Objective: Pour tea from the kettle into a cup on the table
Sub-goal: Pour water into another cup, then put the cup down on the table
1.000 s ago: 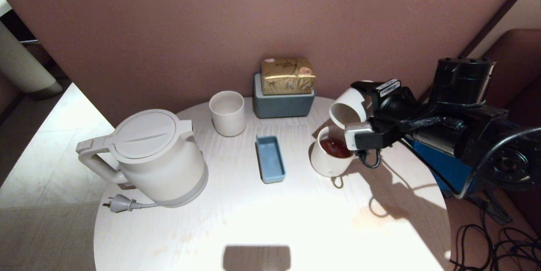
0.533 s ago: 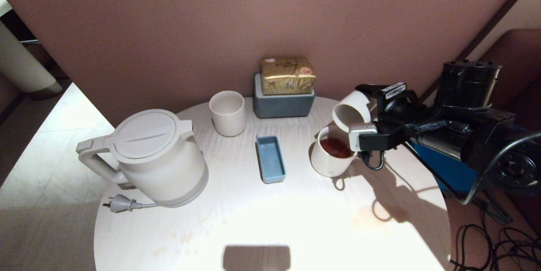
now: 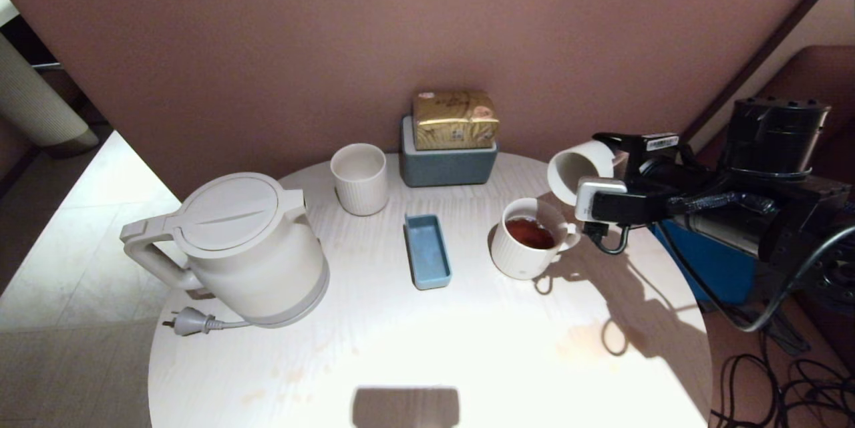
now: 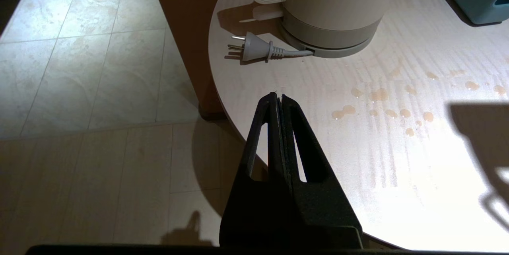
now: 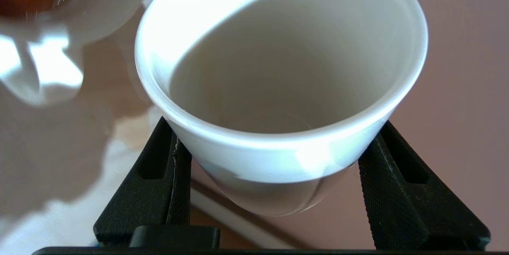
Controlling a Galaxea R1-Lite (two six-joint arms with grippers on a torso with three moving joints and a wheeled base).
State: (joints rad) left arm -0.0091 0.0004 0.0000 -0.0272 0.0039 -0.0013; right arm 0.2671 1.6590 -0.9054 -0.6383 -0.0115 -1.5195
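We see the right gripper (image 5: 278,191) at the right edge of the table (image 3: 427,348), its arm reaching in level from the right side. The fingers (image 5: 159,175) pinch a small plain white cup (image 3: 580,171) from both sides. The cup lies tipped on its side in the air, mouth turned toward the middle of the table, and its inside looks empty in the right wrist view (image 5: 278,84).

Just below and beside the cup's mouth stands a white mug (image 3: 531,241) with a loop handle, upright on the table and holding reddish-brown tea (image 3: 531,233). The tipped cup is apart from the mug, higher than its rim and off to its right.

The kettle (image 3: 247,248) sits upright on the left part of the table, lid closed, its plug (image 3: 190,322) lying on the tabletop beside its base. No gripper touches it.

The left gripper (image 4: 278,102) hangs off the near left edge of the table, well apart from the kettle, its two fingers pressed together with nothing between them. Small brownish drops (image 4: 381,108) dot the tabletop near it.

A ribbed white cup (image 3: 361,177), a blue tray (image 3: 427,251) and a grey box (image 3: 447,162) with a gold packet (image 3: 455,119) on it stand toward the back.
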